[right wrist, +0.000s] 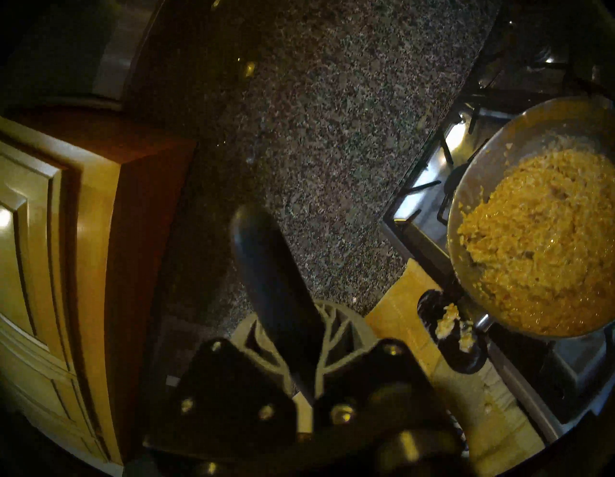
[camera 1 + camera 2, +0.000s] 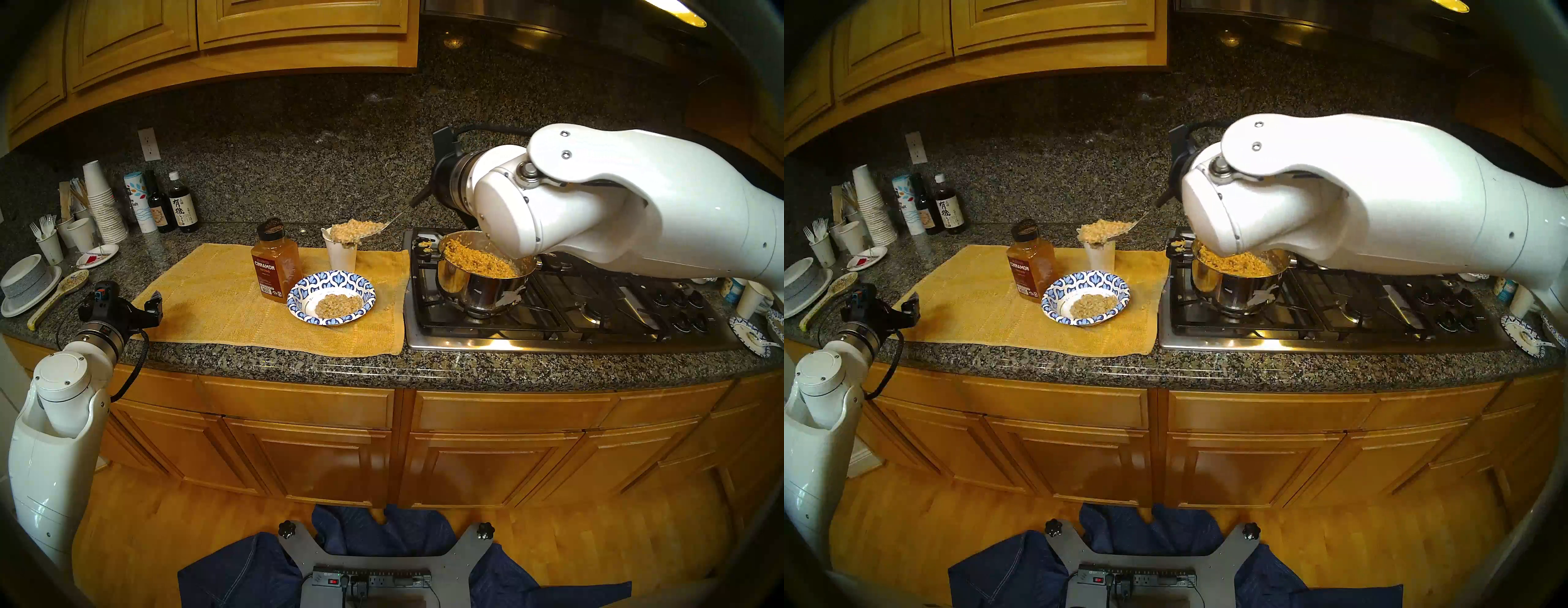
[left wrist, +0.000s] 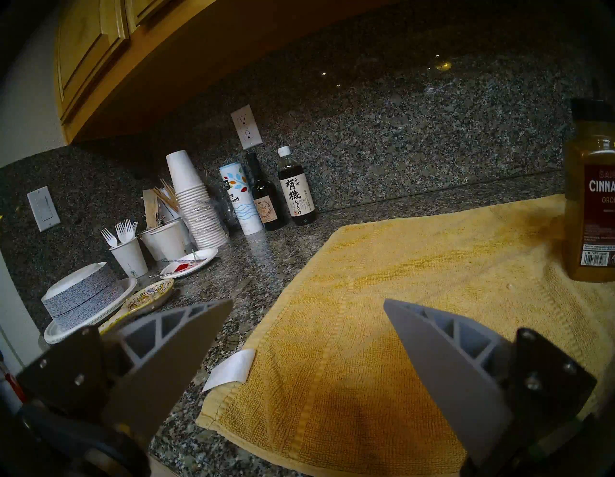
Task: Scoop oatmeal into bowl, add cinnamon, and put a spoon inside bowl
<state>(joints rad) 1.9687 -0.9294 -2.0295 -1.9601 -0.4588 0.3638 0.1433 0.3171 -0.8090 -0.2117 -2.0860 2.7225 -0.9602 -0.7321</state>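
Oatmeal [image 2: 355,229] left of right claw [image 1: 301,336]

Two arms are seen clad in glossy white moulded shells, rounded and bulbous at the joints. Small silver screws are dotted along the right arm [image 2: 636,199], and a bare metal pivot is exposed at its elbow housing. A ribbed silver-and-black collar is fitted at each wrist. A black cable is looped from the left arm [image 2: 59,407] to its black wrist block, where a small blue-and-red connector is mounted. The left gripper [image 3: 307,304] is shown with grey, triangular, truss-ribbed fingers [image 3: 442,346] bolted to black plates by silver screws. The right gripper [image 1: 316,336] is built alike.
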